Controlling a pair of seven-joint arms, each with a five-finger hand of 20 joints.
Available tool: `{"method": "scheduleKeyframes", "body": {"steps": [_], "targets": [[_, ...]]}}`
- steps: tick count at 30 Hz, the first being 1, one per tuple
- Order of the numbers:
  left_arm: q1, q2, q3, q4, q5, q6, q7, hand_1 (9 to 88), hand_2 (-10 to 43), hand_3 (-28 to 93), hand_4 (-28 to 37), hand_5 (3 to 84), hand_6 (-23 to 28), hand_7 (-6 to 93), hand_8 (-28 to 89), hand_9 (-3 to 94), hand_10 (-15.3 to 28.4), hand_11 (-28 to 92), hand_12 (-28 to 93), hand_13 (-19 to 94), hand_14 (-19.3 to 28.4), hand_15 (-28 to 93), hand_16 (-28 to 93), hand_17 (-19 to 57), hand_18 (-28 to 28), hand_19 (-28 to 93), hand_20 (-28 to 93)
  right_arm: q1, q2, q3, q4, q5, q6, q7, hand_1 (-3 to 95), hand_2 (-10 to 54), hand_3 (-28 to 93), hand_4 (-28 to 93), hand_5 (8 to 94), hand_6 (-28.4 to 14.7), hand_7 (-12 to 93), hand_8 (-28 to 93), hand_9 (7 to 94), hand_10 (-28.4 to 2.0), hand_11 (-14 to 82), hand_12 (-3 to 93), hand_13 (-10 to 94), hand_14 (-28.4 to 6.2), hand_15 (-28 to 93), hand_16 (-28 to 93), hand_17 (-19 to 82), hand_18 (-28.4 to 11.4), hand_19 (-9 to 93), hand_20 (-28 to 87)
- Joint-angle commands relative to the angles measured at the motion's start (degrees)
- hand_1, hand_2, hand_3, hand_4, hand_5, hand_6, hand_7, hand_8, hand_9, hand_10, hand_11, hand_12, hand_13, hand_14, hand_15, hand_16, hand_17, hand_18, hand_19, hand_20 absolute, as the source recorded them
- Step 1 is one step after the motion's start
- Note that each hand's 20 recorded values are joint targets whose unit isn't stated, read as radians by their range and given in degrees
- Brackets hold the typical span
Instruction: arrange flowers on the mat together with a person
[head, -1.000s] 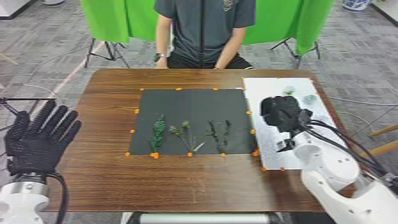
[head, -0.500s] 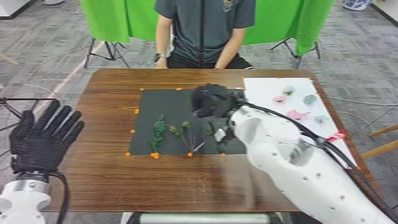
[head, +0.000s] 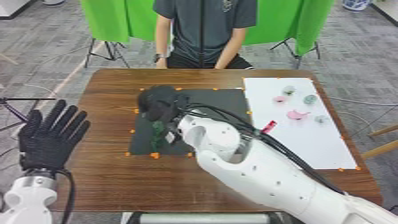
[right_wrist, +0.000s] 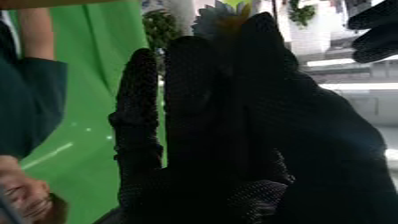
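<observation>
So the right hand's (head: 160, 104) got its fingers (right_wrist: 189, 70) and thumb pinched on a pale flower with a yellow middle (right_wrist: 208, 24), petals poking out past the tips. That hand is over the far left part of the dark mat (head: 218, 100), so the flower's up there too, though I honestly can't tell if it's touching the mat. Just on the near side of the hand there's a leafy green sprig (head: 157, 137) lying on the mat, partly tucked behind the arm. Orange bits dot the mat's edges. Over to the right is the white sheet (head: 306, 150), with a bigger pink bloom (head: 297, 115), a smaller pink one (head: 280, 99) and a few grey-green ones lying apart on it, all on the brown table (head: 107, 185). The left hand (head: 46, 142) is off past the table's left side, fingers straight and spread, nothing in it.
</observation>
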Motion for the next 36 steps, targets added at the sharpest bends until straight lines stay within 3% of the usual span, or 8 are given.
{"method": "scheduleKeyframes", "body": {"steps": [1,10,19,22,24,29,36], "targets": [[0.0,0.63,0.28,-0.13,-0.39,-0.95,0.43,25.2,15.3,69,-28.3,38.8,7.2,12.2,-11,36.3,13.3,18,7,26,14.7,22,-4,-4.9,12.2,24,9,0.9,-3.1,-4.0,0.6,-2.9,-1.3,1.9,62.8,-9.5,64,-28,59.2,1.2,41,-2,74.2,-6.6,14.1,43.5,65,-2.1,52,52,32,-17.0,70,36],[-0.7,0.39,1.38,0.54,-0.36,-2.01,0.19,25.2,15.4,69,-28.3,38.8,7.1,12.2,-11,36.4,13.5,18,7,26,14.7,22,-4,-4.9,12.2,24,9,-2.7,-6.3,-2.2,5.7,-5.5,-2.8,4.1,62.3,-9.5,64,-28,59.1,1.0,41,-3,74.0,-6.7,14.4,43.1,65,-2.1,52,52,32,-17.0,70,36],[-1.2,0.30,1.75,0.66,-0.49,-1.92,0.20,25.2,15.4,69,-28.3,38.8,7.2,12.0,-11,36.3,13.6,18,7,26,14.7,22,-5,-4.8,12.2,24,9,-4.6,-7.6,-0.5,7.7,-6.5,-5.3,6.0,63.4,-9.5,63,-28,58.2,1.2,39,-4,73.1,-6.9,14.9,43.4,64,-2.1,53,52,32,-17.0,70,35],[-1.4,0.20,1.91,0.83,-0.63,-1.80,0.16,25.2,15.4,69,-28.3,38.8,7.1,12.0,-11,36.3,13.6,18,7,26,14.7,22,-4,-4.8,12.2,24,9,-4.5,-7.7,-0.6,8.0,-6.4,-4.7,7.0,63.3,-9.5,63,-28,57.4,1.4,37,-6,72.2,-7.0,15.1,43.4,64,-2.2,53,53,32,-16.9,70,35],[-1.0,-0.01,1.78,0.69,-0.72,-1.56,0.26,25.1,15.4,69,-28.3,38.8,7.1,12.1,-11,36.3,13.6,18,7,26,14.7,22,-4,-4.8,12.2,24,9,-4.8,-7.7,-0.1,7.7,-6.2,-5.7,7.1,63.2,-9.5,63,-28,57.4,1.2,34,-15,71.5,-7.1,15.1,42.7,63,-2.2,54,52,32,-17.0,71,34],[-0.8,-0.24,1.60,0.61,-0.69,-1.53,0.32,25.2,15.5,69,-28.3,38.8,7.1,12.1,-11,36.4,13.6,18,7,26,14.7,22,-4,-4.8,12.2,24,9,-5.2,-7.4,0.1,7.1,-5.6,-5.9,7.1,62.5,-9.5,64,-28,52.9,-0.3,27,-17,62.3,-10.4,21.7,20.8,62,-2.2,52,50,31,-16.8,71,31],[-0.1,-0.69,1.35,0.43,-0.84,-1.36,0.48,25.2,15.5,69,-28.3,38.8,7.1,12.1,-11,36.3,13.6,18,7,26,14.6,22,-4,-4.8,12.3,24,9,-5.5,-6.5,0.3,6.1,-4.6,-4.8,7.1,61.4,-9.5,64,-28,51.8,-0.8,26,-16,60.2,-11.0,20.8,18.4,62,-2.6,51,49,31,-16.8,71,30]]}}
